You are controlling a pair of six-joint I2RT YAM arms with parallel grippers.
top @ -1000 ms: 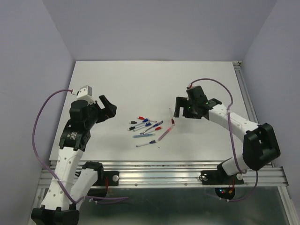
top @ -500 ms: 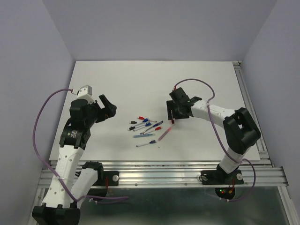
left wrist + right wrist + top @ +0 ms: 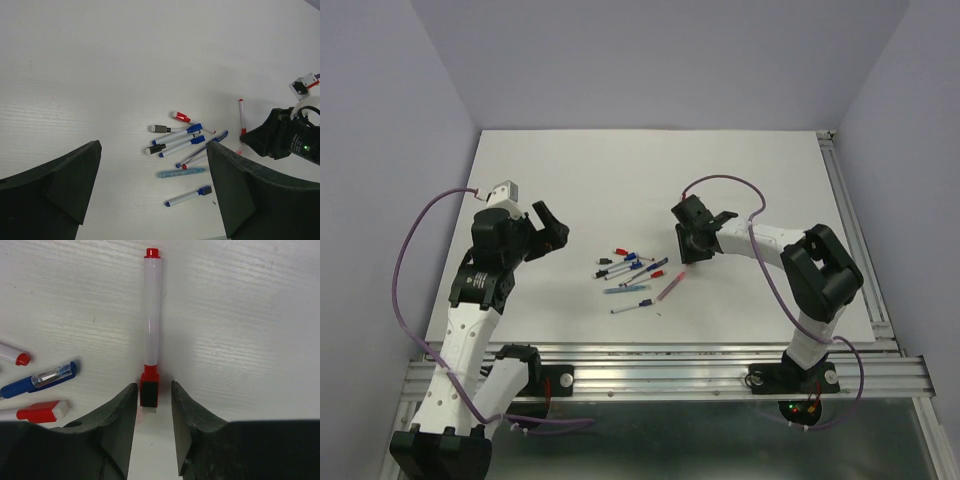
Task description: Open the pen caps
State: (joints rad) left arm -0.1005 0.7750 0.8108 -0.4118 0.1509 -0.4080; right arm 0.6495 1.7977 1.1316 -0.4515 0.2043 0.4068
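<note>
A white pen (image 3: 152,310) lies on the table with its red pen cap (image 3: 149,392) pointing towards my right gripper (image 3: 153,388). That gripper's jaws flank the cap closely, with a thin gap on each side, and it is closing. From the top the right gripper (image 3: 688,248) hides that pen. Several more pens (image 3: 632,270) with blue, black and red pen caps lie in a loose cluster at the table's middle. My left gripper (image 3: 552,232) hovers left of the cluster, wide open and empty. In the left wrist view the cluster (image 3: 196,127) shows between its fingers.
A pale blue pen (image 3: 181,173) and a blue-capped pen (image 3: 190,195) lie nearest the front. A red cap (image 3: 37,412) and a blue pen (image 3: 40,380) lie just left of the right gripper. The aluminium rail (image 3: 670,365) runs along the near table edge.
My right gripper has swung left and down onto the red-capped pen, and its jaws have narrowed round the cap. The left arm has not moved.
</note>
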